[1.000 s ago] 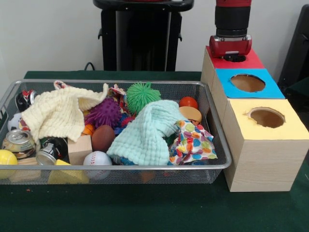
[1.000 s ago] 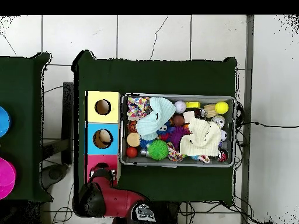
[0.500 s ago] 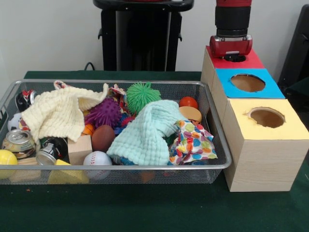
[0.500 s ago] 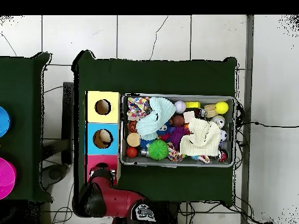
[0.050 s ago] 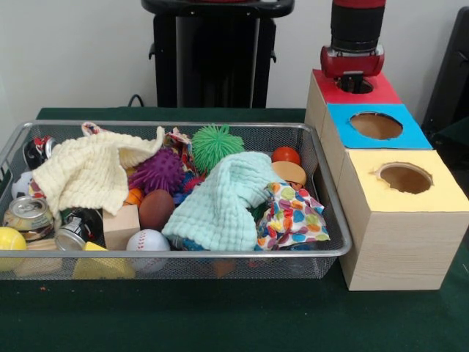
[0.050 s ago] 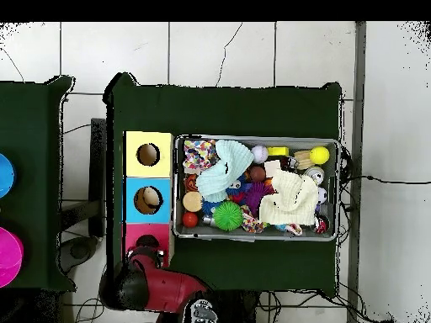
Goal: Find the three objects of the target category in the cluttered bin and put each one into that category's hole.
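My gripper's fingers reach down into the hole of the red-topped box (image 5: 374, 93), at the far end of the row of boxes. Only its body and the upper part of its fingers show, so its state is hidden. From overhead, the arm (image 6: 156, 284) covers the lower part of the red box (image 6: 135, 235). The wire bin (image 5: 322, 253) holds a mint cloth (image 5: 223, 202), a yellow cloth (image 5: 88, 172), a dotted cloth (image 5: 293, 216), a green spiky ball (image 5: 217, 144), a purple spiky ball (image 5: 157, 171), a baseball (image 5: 148, 240) and two cans (image 5: 29, 218).
The blue-topped box (image 5: 410, 136) and the yellow-topped box (image 5: 440, 194) stand in a row against the bin's side, each with a round hole. A wooden block (image 5: 121, 226), a yellow ball (image 5: 10, 242) and a red ball (image 5: 286, 155) also lie in the bin.
The gripper has risen a little, its fingers still in the red box's hole. Nothing in the bin has moved.
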Controlling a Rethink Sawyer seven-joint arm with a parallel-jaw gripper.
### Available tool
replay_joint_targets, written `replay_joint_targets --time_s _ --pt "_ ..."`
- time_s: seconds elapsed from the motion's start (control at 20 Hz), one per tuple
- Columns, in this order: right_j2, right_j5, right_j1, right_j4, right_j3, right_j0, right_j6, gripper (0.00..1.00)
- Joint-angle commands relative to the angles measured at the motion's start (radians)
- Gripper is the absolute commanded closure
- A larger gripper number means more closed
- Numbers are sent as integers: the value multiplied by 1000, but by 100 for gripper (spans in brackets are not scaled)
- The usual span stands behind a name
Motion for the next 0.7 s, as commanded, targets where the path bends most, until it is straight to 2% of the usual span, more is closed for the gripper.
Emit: replay_joint_targets --time_s 0.05,0.45,0.7 --pt "-33 201 -77 73 -132 13 201 100" --pt "4 229 -141 62 -121 -25 224 100" --pt "-43 286 -168 54 -145 2 208 100"
